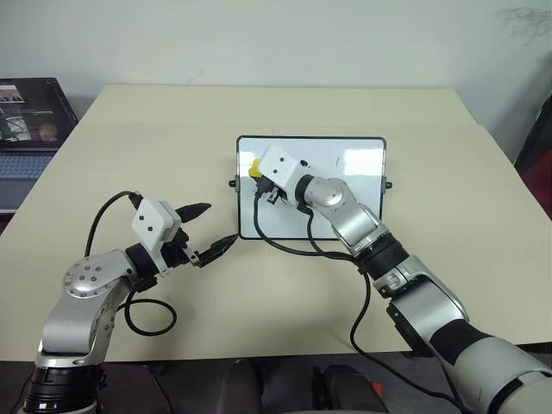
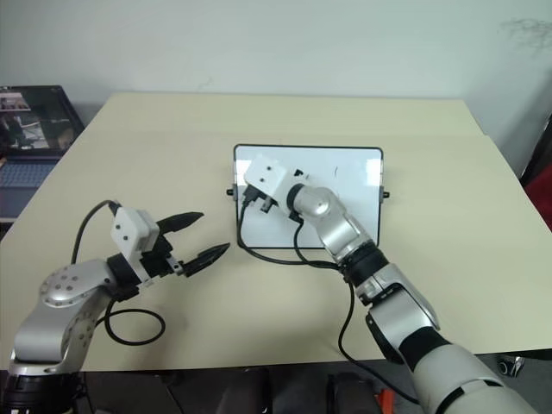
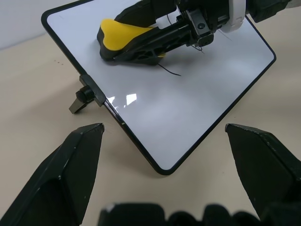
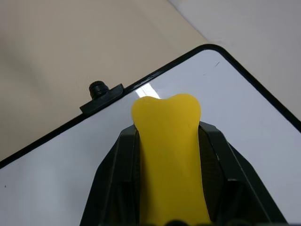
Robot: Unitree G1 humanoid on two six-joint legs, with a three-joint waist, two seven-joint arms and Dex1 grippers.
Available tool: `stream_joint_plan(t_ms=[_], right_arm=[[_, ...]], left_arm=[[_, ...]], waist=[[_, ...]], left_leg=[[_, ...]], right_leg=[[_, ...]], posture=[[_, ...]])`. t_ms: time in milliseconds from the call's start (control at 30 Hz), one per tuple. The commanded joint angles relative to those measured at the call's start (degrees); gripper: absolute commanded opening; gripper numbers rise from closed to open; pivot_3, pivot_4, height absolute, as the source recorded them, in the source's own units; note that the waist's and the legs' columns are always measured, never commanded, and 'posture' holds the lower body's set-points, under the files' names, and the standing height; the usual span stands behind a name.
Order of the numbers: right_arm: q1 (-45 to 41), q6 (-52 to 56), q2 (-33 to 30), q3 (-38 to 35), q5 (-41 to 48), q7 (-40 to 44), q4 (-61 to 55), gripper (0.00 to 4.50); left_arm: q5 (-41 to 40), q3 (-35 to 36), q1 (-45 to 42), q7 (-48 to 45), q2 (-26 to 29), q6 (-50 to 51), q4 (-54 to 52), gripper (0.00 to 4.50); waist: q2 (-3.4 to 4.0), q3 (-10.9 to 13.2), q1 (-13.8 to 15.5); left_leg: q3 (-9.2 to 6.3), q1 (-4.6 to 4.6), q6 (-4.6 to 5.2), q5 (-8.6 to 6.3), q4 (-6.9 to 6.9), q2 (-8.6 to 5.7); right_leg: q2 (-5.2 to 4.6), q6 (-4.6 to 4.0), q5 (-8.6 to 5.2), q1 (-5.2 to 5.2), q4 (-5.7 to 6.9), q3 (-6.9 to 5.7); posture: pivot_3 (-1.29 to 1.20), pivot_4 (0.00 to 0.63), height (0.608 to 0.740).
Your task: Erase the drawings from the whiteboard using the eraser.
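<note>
Eraser (image 4: 168, 155): yellow block, clenched between the two black fingers of the right gripper (image 1: 260, 177), over the whiteboard's (image 1: 362, 203) left part near the upper left corner, close to the left-edge knob (image 4: 98, 88). From the left wrist view its dark underside lies against the white surface.

Whiteboard: white, thin black frame, rounded corners, lying about mid-table (image 1: 155, 129), a small black knob on each side edge. Right arm reaches diagonally across the board and covers much of its lower and middle area; two black cables (image 1: 285, 246) from the wrist trail over the board's lower edge onto the table.

Drawings: one thin dark curved stroke (image 3: 169, 71) just beside the eraser, seen from the left wrist; a short dark mark (image 2: 335, 172) on the upper right part of the board. Remaining surface partly hidden by the arm.

Left gripper (image 1: 210, 231): fingers spread wide apart, holding nothing, over bare table just beside the board's lower left corner, not touching it.

Surroundings: open laptop (image 1: 30, 125) past the table's far left corner. No readable writing or labels anywhere.
</note>
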Motion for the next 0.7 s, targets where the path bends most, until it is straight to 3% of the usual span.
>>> stream_joint_plan(t_ms=[33, 333, 600, 700], right_arm=[[4.31, 2.70, -1.67, -1.59, -0.48, 0.70, 2.54, 1.29], [13.79, 4.49, -3.40, -1.46, -1.37, 2.34, -0.68, 1.29], [8.65, 12.89, -0.06, -4.27, 3.98, 6.64, -19.69, 1.29], [4.45, 15.21, 2.14, -6.44, 5.89, 5.89, -23.25, 1.29]], left_arm=[[-0.21, 0.56, -0.29, -0.06, 0.62, -0.53, -2.42, 4.50], [-0.13, 0.01, -0.95, -0.28, 0.37, -0.55, -1.73, 4.50], [0.06, -0.04, -2.10, -0.08, 0.06, -0.84, -0.41, 4.50], [-0.14, -0.02, -2.16, -0.20, -0.04, -0.78, -0.34, 4.50]], waist=[[-0.05, -0.03, 0.01], [-0.30, -0.31, 0.03], [-0.32, 0.06, -0.01], [-0.30, 0.07, -0.02]], left_leg=[[-0.01, 0.08, 0.00, 0.00, 0.00, 0.00], [-0.06, 1.92, 0.04, 0.00, -0.11, 0.05], [-0.02, 1.58, 0.29, 0.18, -0.11, 0.12], [0.00, 0.48, 0.26, 0.18, -0.15, 0.10]], right_leg=[[0.00, 0.00, 0.00, 0.09, 0.00, -0.02], [-0.15, -0.01, -0.13, 1.54, -0.10, -0.01], [-0.30, 0.02, 0.05, 1.15, -0.10, 0.08], [-0.24, -0.05, 0.13, 0.34, 0.06, 0.08]], posture=[[0.00, 0.150, 0.740], [0.00, 0.150, 0.740], [0.00, 0.150, 0.740], [0.00, 0.150, 0.740]])
